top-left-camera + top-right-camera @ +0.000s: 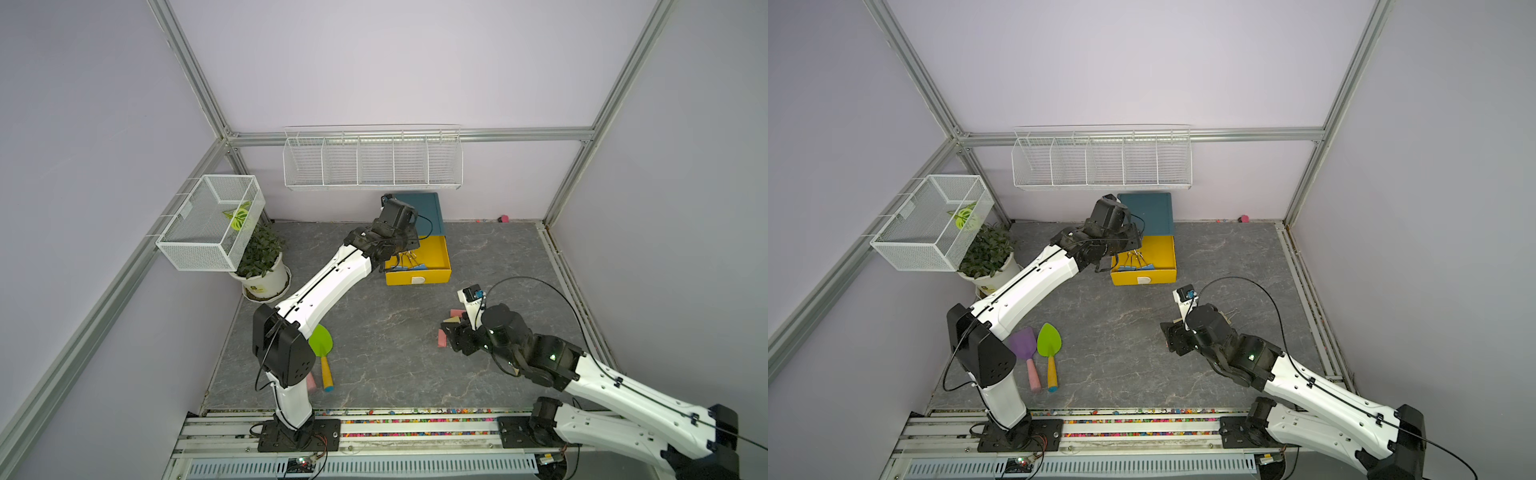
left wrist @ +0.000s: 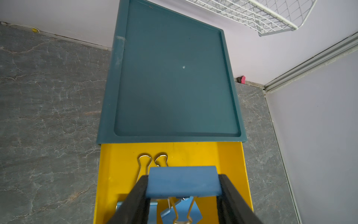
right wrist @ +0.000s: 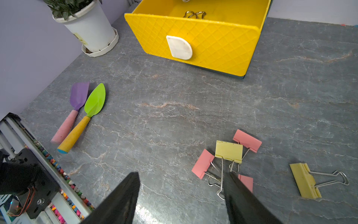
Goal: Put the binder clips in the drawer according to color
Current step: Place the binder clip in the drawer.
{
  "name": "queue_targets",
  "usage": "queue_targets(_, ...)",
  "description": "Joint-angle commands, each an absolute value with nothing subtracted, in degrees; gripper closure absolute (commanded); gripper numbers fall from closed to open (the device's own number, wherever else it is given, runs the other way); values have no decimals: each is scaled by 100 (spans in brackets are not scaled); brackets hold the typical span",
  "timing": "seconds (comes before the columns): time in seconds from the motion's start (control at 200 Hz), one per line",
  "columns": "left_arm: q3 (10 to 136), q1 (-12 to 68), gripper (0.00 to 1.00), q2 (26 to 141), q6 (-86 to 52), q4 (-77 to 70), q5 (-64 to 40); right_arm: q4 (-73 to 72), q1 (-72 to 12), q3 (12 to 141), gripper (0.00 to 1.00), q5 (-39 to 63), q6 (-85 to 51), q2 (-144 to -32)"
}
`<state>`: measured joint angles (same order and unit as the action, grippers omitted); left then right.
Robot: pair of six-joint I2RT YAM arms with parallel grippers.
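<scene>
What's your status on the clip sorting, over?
Left gripper shut on blue clip over open yellow drawer. Right gripper open, near pink clips and yellow clips. Nothing blocking.

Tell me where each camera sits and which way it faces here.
Top views: high at the front, looking down over the table; left arm and right arm show almost whole.
Left wrist: on the left arm, looking down into the yellow drawer; left gripper shows, shut on a blue clip.
Right wrist: low over the table, facing the drawer's front; open right gripper shows.
Shared: all four views show the yellow drawer.
</scene>
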<state>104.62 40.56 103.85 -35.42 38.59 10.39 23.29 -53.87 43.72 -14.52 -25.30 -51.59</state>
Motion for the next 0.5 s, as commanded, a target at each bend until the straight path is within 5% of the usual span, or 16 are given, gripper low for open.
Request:
queue_targets(0.0, 10432, 4087, 69, 10419, -3484, 3981, 967, 2300, -5352, 4575, 26, -1486, -2670, -5249)
queue_targets(0.195, 10580, 4087, 61, 10555, -3469, 4146, 881, 2416, -5332, 4753, 26, -1609, -2774, -5476)
queue_targets(0.495, 10587, 4087, 27, 10319, -3457, 4068, 865, 2564, -5182, 5081, 26, -1588, -2936, -5855)
